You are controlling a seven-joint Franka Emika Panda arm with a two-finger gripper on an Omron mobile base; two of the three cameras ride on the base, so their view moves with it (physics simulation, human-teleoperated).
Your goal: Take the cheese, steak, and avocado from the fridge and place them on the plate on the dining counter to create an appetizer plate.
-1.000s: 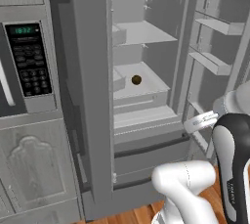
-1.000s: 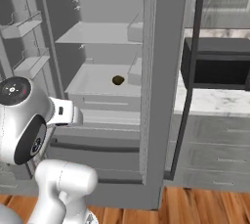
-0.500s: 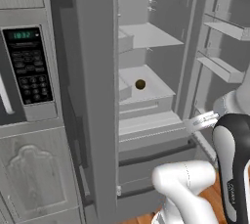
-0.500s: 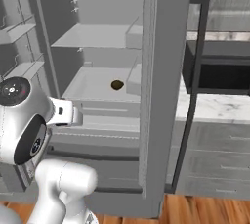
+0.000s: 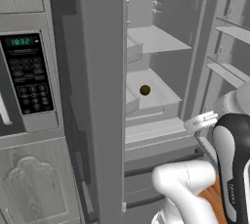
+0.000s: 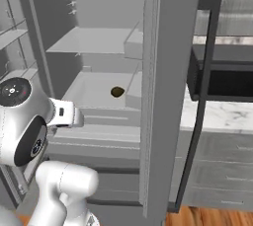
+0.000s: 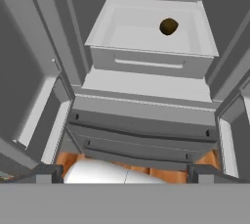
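Note:
The fridge (image 5: 166, 47) stands open, its pale grey shelves in view. The avocado (image 5: 144, 90), a small dark brown-olive ball, lies alone on the middle shelf tray (image 6: 117, 92). In the hand view the avocado (image 7: 168, 26) sits far up, at the back right of that tray, above a drawer front of the fridge (image 7: 146, 66). My gripper (image 7: 124, 171) is open, its two dark fingertips (image 7: 47, 171) far apart at the bottom, with nothing between them, well short of the shelf. The cheese, steak, plate and dining counter are out of view.
A fridge door (image 5: 102, 96) stands edge-on between me and the microwave (image 5: 24, 71) on the left. The other door (image 6: 168, 72) blocks the right side, beside a black appliance (image 6: 222, 72) on a marble worktop (image 6: 217, 114). Door shelves (image 5: 229, 47) flank the opening.
The whole picture has shifted: the base has driven closer to the fridge, whose opening looks larger. The avocado stays on its shelf. The gripper stays open.

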